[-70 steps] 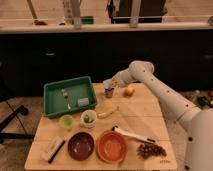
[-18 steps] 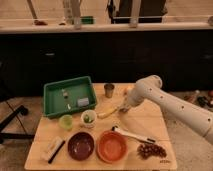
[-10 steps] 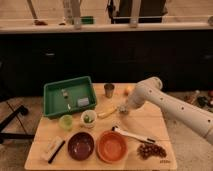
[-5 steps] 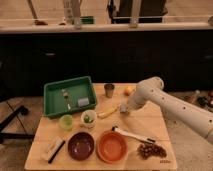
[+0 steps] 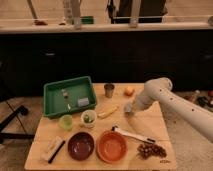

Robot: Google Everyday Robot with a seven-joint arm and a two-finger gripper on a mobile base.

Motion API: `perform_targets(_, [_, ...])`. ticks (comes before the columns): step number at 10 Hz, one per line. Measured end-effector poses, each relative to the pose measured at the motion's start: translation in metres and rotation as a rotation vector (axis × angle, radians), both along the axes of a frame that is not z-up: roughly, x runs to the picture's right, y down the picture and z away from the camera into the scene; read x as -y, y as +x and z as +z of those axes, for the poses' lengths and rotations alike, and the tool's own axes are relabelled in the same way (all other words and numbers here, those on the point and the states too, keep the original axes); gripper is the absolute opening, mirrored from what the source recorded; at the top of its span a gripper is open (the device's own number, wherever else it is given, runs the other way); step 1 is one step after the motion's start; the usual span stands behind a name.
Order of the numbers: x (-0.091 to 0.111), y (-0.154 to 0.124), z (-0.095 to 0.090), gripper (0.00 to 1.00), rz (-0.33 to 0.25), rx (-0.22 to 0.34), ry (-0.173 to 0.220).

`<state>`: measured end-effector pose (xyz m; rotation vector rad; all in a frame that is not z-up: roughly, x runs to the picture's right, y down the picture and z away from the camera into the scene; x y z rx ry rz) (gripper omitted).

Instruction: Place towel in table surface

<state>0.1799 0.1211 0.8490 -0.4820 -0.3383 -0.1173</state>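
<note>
I cannot pick out a towel with certainty. A small grey flat piece lies in the green tray and may be it. My gripper hangs low over the wooden table, right of centre. It is just right of the banana and below the orange. The white arm reaches in from the right. I see nothing held in the gripper.
A metal cup stands behind the banana. A green cup and a white cup stand in front of the tray. Along the front are a dark bowl, an orange bowl, a white utensil, grapes and a brush.
The gripper has drifted slightly to the right, away from the banana's tip. Earlier it came down from beside the metal cup. The objects have not moved.
</note>
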Motion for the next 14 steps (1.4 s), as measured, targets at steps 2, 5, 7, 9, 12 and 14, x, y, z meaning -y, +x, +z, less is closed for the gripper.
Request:
perform_targets(2, [0.003, 0.004, -0.007, 0.0, 0.041, 0.023, -0.004])
perform_targets(5, [0.005, 0.009, -0.014, 0.0, 0.135, 0.101, -0.018])
perform_targets(7, [0.006, 0.009, -0.014, 0.0, 0.175, 0.133, -0.027])
perform_targets(9, [0.006, 0.009, -0.014, 0.0, 0.195, 0.148, -0.033])
perform_targets(12, [0.003, 0.012, -0.011, 0.0, 0.211, 0.153, -0.049])
perform_targets(14, [0.002, 0.011, -0.01, 0.0, 0.22, 0.163, -0.056])
